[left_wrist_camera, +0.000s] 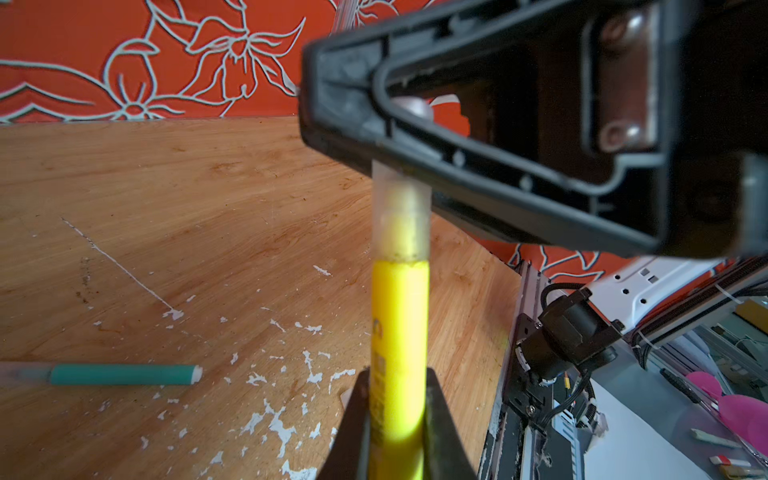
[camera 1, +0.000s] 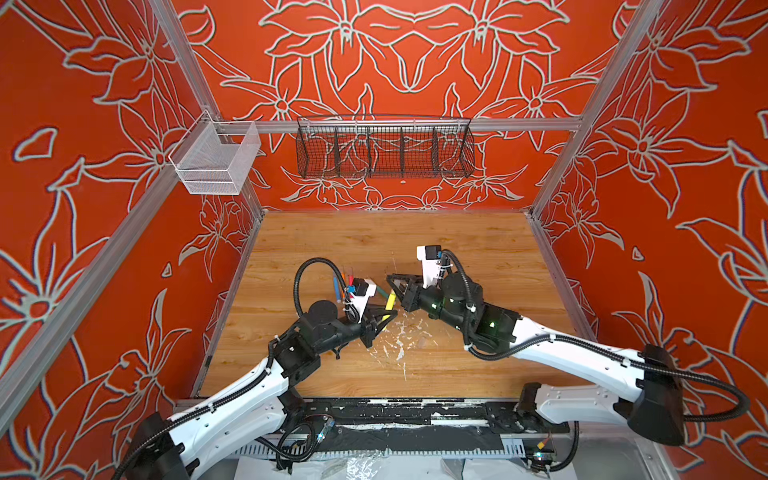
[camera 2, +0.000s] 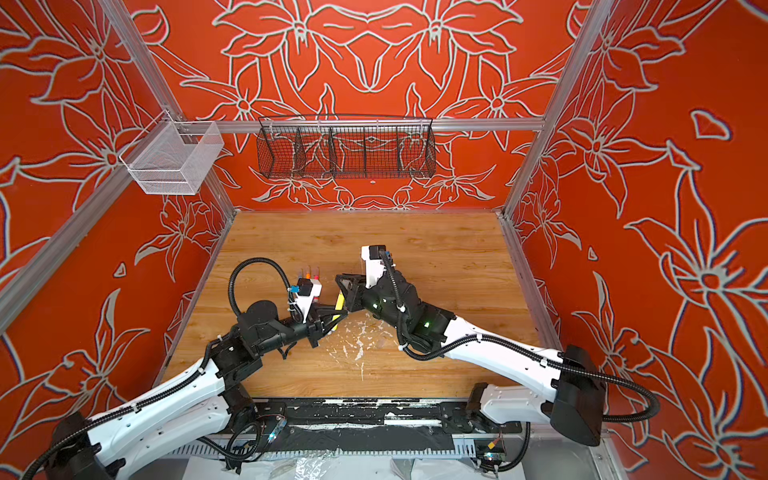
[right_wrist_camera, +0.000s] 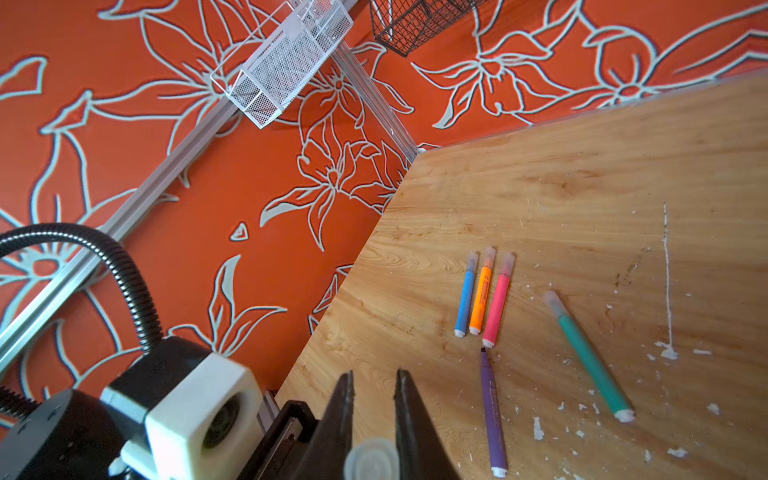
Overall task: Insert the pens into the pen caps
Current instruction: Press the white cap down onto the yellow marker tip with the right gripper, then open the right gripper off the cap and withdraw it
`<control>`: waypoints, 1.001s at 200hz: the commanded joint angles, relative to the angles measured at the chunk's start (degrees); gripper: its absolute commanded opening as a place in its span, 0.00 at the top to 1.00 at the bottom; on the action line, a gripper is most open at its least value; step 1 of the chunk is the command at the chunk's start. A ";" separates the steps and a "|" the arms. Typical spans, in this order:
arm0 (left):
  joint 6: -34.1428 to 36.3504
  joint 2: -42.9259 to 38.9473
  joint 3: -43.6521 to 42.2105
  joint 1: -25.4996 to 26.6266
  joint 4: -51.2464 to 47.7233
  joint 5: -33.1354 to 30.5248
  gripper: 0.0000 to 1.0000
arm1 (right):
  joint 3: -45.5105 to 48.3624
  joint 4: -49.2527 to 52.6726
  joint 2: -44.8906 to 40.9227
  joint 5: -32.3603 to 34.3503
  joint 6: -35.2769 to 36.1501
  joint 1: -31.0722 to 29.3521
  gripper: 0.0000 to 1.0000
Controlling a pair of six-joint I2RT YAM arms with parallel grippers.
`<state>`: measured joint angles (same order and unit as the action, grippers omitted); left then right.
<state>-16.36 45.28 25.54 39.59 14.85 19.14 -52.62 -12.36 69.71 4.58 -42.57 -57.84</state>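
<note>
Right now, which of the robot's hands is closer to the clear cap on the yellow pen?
Right. The right hand is closed on the outer end of the clear cap, touching it. The left hand grips the yellow pen further down its barrel, apart from the cap.

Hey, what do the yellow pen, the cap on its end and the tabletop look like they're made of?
The yellow pen: probably plastic, smooth and opaque, faint sheen along the barrel. The pen cap: probably frosted translucent plastic; the yellow shows through it. The tabletop: wood or wood-look laminate, matte; grain lines visible, with white flecks scuffed on top.
</note>
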 commanded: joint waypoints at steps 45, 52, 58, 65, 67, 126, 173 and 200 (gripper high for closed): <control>0.53 -1.00 3.18 -0.05 0.62 -6.83 1.00 | 4.39 2.91 -1.24 -0.48 -0.10 -3.80 1.00; 0.14 -0.77 4.30 -0.04 0.31 -8.00 1.00 | 5.37 2.96 -1.57 -0.12 -0.20 -4.42 1.00; -0.21 -0.51 5.09 -0.13 0.54 -8.86 1.00 | 5.99 2.83 -1.91 -0.11 -0.26 -4.91 1.00; -0.53 -0.25 5.75 -0.13 1.25 -9.43 1.00 | 6.67 2.62 -2.10 -0.51 -0.32 -5.48 1.00; -0.65 -0.14 5.90 -0.13 1.70 -9.50 1.00 | 6.77 2.56 -2.19 -0.53 -0.32 -5.62 1.00; -0.83 6.05 15.33 -1.07 5.12 -7.66 1.00 | 9.38 2.32 -2.12 1.35 0.21 -11.92 1.00; 1.30 8.31 20.48 -3.06 3.81 -11.72 1.00 | 12.38 -0.14 -2.04 4.62 0.03 -15.54 1.00; 1.82 9.34 21.79 -4.64 4.01 -12.45 1.00 | 12.99 -1.39 -1.64 5.29 0.01 -16.93 1.00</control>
<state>-12.29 53.67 40.12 40.42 -1.10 20.91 -43.77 -24.53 65.56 25.43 -41.06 -66.48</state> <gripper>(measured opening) 0.133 0.163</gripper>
